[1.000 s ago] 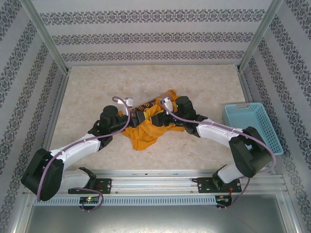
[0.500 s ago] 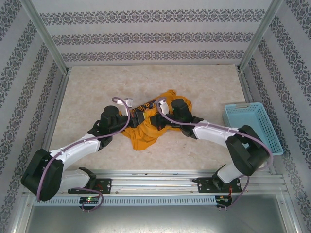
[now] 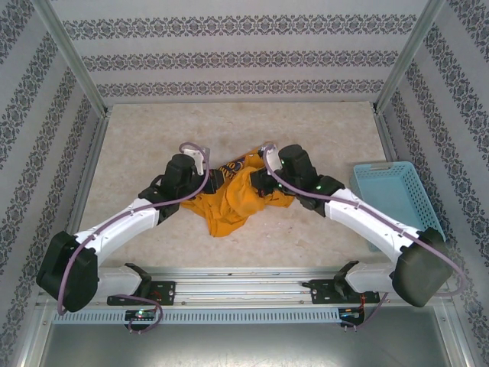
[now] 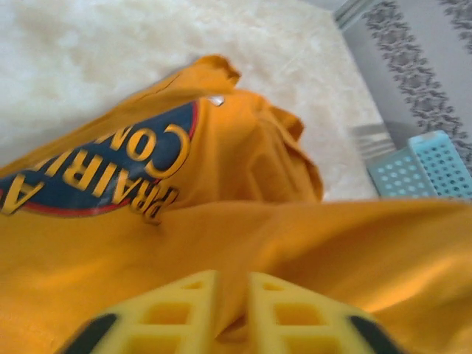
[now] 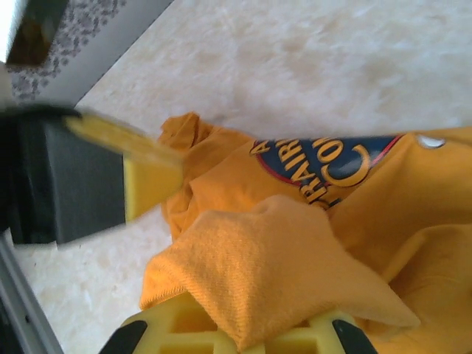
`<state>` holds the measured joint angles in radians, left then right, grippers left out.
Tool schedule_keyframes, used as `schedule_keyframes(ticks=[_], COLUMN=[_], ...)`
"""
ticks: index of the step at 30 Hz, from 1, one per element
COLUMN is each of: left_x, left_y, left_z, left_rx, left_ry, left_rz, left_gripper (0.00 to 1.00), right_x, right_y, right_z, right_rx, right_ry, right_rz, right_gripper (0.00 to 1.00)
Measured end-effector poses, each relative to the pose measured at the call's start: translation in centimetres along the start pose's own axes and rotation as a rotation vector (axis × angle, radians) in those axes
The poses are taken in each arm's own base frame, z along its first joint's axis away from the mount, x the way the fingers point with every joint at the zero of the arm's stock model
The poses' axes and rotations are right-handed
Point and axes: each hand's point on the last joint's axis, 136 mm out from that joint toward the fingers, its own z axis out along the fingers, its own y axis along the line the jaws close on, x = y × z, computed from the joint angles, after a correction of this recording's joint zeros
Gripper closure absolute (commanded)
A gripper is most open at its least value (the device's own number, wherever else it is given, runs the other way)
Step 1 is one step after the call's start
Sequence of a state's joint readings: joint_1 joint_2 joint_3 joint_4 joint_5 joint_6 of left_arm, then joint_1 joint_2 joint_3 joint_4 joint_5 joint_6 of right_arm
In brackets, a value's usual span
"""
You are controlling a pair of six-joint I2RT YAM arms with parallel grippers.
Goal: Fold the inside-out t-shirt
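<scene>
The inside-out t-shirt [image 3: 233, 200] lies crumpled at the table's middle, mustard-orange, with a blue and red print [image 4: 110, 158] facing up. My left gripper [image 3: 212, 178] is at the shirt's left side. In the left wrist view its yellow fingers [image 4: 184, 302] stand close together, slightly open over the cloth [image 4: 221, 162]. My right gripper [image 3: 258, 180] is at the shirt's right side, shut on a bunched flap of cloth [image 5: 273, 251] that rises from between its fingers [image 5: 169, 328]. The left gripper's finger [image 5: 151, 177] shows in the right wrist view, left of the print [image 5: 332, 158].
A light-blue plastic basket [image 3: 397, 200] stands at the right edge of the table, also seen as the basket [image 4: 424, 166] in the left wrist view. Patterned walls and metal posts enclose the table. Bare tabletop [image 3: 244, 126] lies beyond the shirt.
The right gripper shut on the shirt's cloth and its arm stretched out lower and to the right. Both grippers shifted slightly toward the far side, the right one lifting a flap of the shirt.
</scene>
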<state>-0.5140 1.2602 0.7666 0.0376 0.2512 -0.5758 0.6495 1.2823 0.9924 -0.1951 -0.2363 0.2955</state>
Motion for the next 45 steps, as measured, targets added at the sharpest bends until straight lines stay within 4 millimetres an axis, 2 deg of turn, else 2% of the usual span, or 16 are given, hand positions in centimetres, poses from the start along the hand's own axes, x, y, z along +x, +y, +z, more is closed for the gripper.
schedule_keyframes(ticks=[3, 6, 7, 9, 11, 15, 19, 24, 25, 27, 31, 36, 40, 43, 45], left_x=[1.1, 1.9, 2.2, 3.1, 4.0, 5.5, 6.5, 5.6, 5.4, 4.9, 3.1, 0.5, 0.1, 0.6, 0.9], left_y=[-0.6, -3.0, -4.3, -6.2, -6.5, -4.1, -1.6, 1.2, 1.6, 2.6, 3.6, 3.6, 3.4, 3.2, 2.1], left_z=[-0.8, -2.3, -2.6, -2.5, -1.5, 1.5, 3.7, 5.3, 5.5, 5.8, 5.7, 5.5, 5.4, 4.9, 3.9], left_rx=[-0.006, 0.039, 0.066, 0.110, 0.109, 0.010, -0.065, -0.123, -0.129, -0.149, -0.167, -0.181, -0.182, -0.190, -0.174], left_ry=[0.005, -0.020, -0.028, -0.022, 0.000, 0.041, 0.071, 0.052, 0.050, 0.045, 0.014, -0.027, -0.026, -0.007, -0.020], left_rz=[0.042, 0.104, 0.133, 0.170, 0.183, 0.171, 0.123, 0.067, 0.061, 0.054, 0.052, 0.080, 0.096, 0.104, 0.129], left_gripper=[0.65, 0.52, 0.47, 0.46, 0.45, 0.47, 0.71, 0.99, 1.00, 1.00, 1.00, 1.00, 1.00, 0.85, 0.76], right_x=[-2.3, -3.9, -4.1, -3.9, -3.2, -1.9, -1.6, -0.7, -0.4, 0.0, 0.5, 1.0, 0.6, 0.4, -0.1], right_y=[0.4, 0.5, 0.5, 0.8, 1.0, 0.6, 0.1, -1.9, -2.5, -3.6, -4.5, -3.7, -2.7, -1.8, -1.2], right_z=[-0.8, -0.7, -0.5, -0.1, 0.5, 1.0, 0.7, -0.5, -0.8, -1.2, -1.9, -2.9, -3.3, -3.2, -2.9], right_rx=[0.039, 0.090, 0.104, 0.117, 0.124, 0.155, 0.187, 0.235, 0.249, 0.276, 0.302, 0.277, 0.222, 0.146, 0.101], right_ry=[-0.010, 0.001, 0.009, 0.029, 0.061, 0.109, 0.109, 0.106, 0.110, 0.119, 0.140, 0.204, 0.221, 0.227, 0.213], right_rz=[0.038, 0.087, 0.098, 0.116, 0.135, 0.173, 0.205, 0.267, 0.283, 0.310, 0.328, 0.288, 0.259, 0.276, 0.296], right_gripper=[1.00, 1.00, 1.00, 1.00, 1.00, 1.00, 1.00, 1.00, 1.00, 1.00, 1.00, 1.00, 1.00, 1.00, 1.00])
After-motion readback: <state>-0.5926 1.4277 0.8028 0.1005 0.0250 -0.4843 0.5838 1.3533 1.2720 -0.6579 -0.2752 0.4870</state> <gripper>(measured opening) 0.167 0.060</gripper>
